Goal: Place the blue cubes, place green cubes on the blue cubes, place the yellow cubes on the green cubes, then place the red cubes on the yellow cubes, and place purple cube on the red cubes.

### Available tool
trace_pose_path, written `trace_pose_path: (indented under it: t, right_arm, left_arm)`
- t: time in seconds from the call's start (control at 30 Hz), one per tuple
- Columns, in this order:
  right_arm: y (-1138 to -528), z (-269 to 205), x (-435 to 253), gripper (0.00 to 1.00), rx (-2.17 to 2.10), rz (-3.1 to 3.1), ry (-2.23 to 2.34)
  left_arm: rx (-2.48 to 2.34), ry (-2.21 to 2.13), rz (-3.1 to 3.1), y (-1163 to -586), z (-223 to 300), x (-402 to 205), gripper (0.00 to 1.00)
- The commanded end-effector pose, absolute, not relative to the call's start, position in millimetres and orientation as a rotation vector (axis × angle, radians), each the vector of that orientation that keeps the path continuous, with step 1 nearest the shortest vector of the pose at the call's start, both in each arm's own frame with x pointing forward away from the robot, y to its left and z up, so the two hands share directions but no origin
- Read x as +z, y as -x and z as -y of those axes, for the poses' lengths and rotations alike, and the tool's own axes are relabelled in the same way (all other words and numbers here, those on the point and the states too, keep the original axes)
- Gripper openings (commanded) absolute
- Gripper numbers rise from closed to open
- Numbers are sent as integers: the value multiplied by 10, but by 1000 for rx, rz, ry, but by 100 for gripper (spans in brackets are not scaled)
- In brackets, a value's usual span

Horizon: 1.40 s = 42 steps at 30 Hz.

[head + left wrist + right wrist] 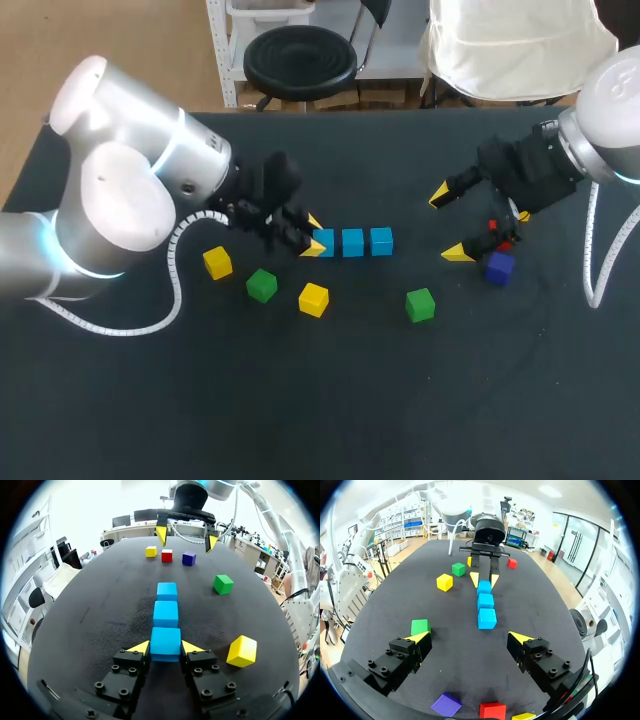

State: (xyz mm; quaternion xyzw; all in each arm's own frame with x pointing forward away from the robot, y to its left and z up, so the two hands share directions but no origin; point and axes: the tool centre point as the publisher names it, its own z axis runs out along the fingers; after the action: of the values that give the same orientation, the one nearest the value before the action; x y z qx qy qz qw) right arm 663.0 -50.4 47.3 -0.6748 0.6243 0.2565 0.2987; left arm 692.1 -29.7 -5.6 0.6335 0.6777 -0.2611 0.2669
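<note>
A: What has the left gripper (166, 647) got?
B: It pinches the end blue cube (165, 642); two more line up beyond.
A: And the right gripper (469, 637)?
B: Spread wide, green cube (420, 626) beside one finger, purple cube (446, 704) and red cube (492, 711) beneath.

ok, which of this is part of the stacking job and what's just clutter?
Job: blue cubes, green cubes, yellow cubes, red cube, purple cube.
Lying about: nothing else on the table.
</note>
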Motion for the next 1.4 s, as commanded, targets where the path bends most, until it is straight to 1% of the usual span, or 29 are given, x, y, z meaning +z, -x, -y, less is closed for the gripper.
trace_pose_path:
  t: [0.03,0.8,0.83,0.87,0.97,1.03,1.07,1.13,1.17,1.2,1.23,1.27,1.4]
  right_arm:
    - [-6631,505,469,100,682,-1656,1791]
    - [-6631,505,469,100,682,-1656,1791]
    - [-6631,505,469,100,682,-1656,1791]
    - [-6631,505,469,100,682,-1656,1791]
    - [-6631,505,469,100,682,-1656,1791]
    - [-6631,505,469,100,682,-1656,1791]
    - [-6631,505,469,100,682,-1656,1791]
    - [-6631,505,469,100,682,-1656,1791]
    - [-6631,505,469,100,682,-1656,1791]
    - [-6631,505,469,100,682,-1656,1791]
    - [-6631,505,469,100,682,-1656,1791]
    - [-6631,505,469,100,682,-1656,1791]
    - [-6631,505,469,100,682,-1656,1791]
  left_arm:
    - [-701,-1711,-1836,-6943,301,-78,0]
    - [-717,-1693,-1853,-6930,285,-80,0]
    - [-717,-1692,-1854,-6930,284,-80,4]
    - [-716,-1691,-1855,-6929,284,-81,12]
    - [-714,-1689,-1859,-6929,285,-83,22]
    - [-711,-1684,-1865,-6936,286,-91,35]
    - [-711,-1684,-1866,-6937,286,-92,39]
    - [-711,-1684,-1866,-6939,287,-93,40]
    - [-711,-1683,-1866,-6941,288,-93,44]
    - [-713,-1679,-1870,-6942,290,-93,57]
    - [-717,-1675,-1874,-6943,290,-93,86]
    - [-718,-1673,-1875,-6943,291,-93,100]
    - [-721,-1669,-1877,-6940,288,-95,100]
